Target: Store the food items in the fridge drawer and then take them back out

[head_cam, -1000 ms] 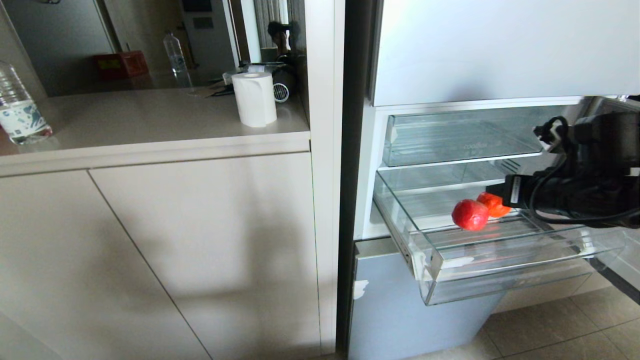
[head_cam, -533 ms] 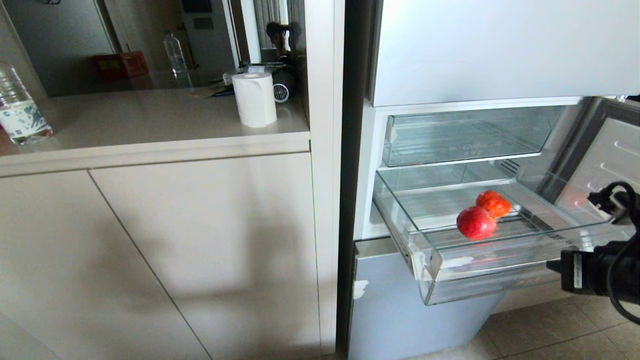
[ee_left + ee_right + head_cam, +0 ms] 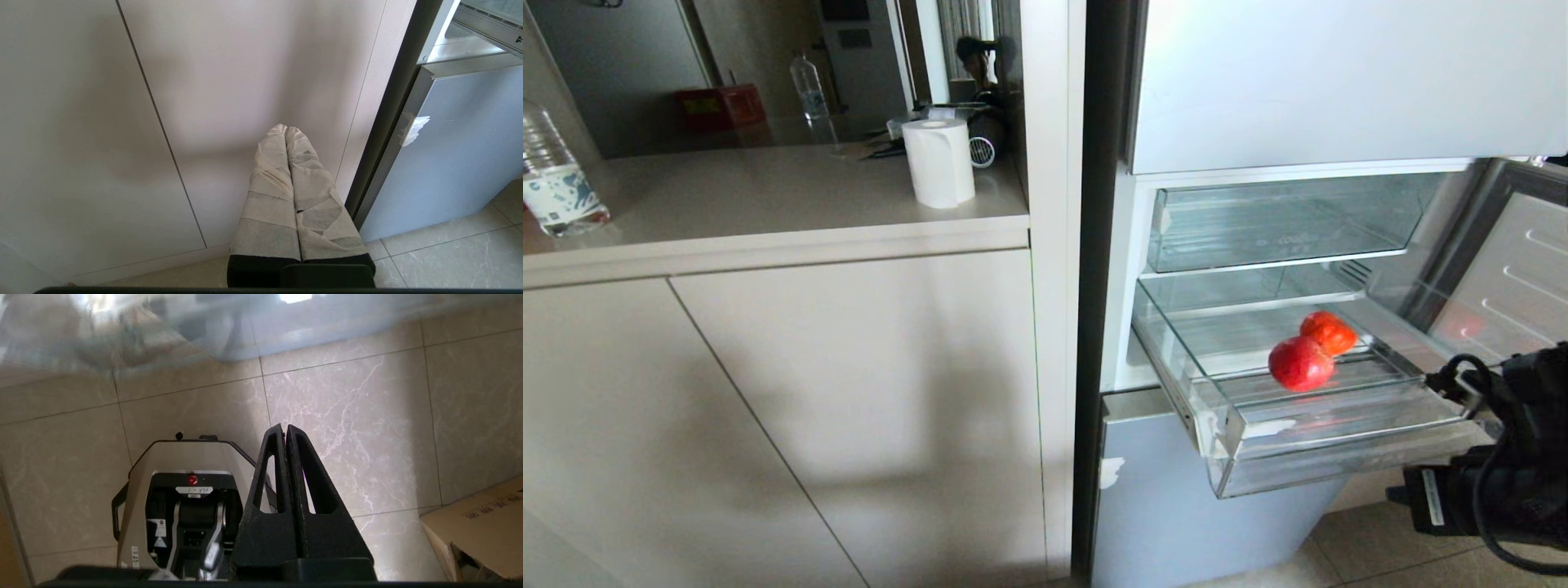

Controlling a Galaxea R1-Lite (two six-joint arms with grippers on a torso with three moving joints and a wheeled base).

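Two food items lie in the fridge drawer, right of centre in the head view: a red round piece in front and an orange-red piece just behind it, touching or nearly so. Both rest on the ribbed floor, which probably keeps them from rolling. The drawer stands pulled out from the cabinet, its clear front lip projecting over the pale blue lower door panel. That position suits both loading and retrieval. A shallower clear tray above it holds nothing visible.

The right gripper has its two black fingers pressed together with nothing between them. In its own wrist view it points down at the tiled floor; a cardboard box corner lies at the lower right. In the head view the right arm sits at the lower right edge, below and clear of the drawer. Judged from this, the storing step is complete and retrieval has not begun.

The left gripper, with two tape-wrapped fingers also closed together and empty, hangs parked before the cream cabinet door.

Count on the counter, upper left: one paper roll and one water bottle, at the far left edge and reflected further back.
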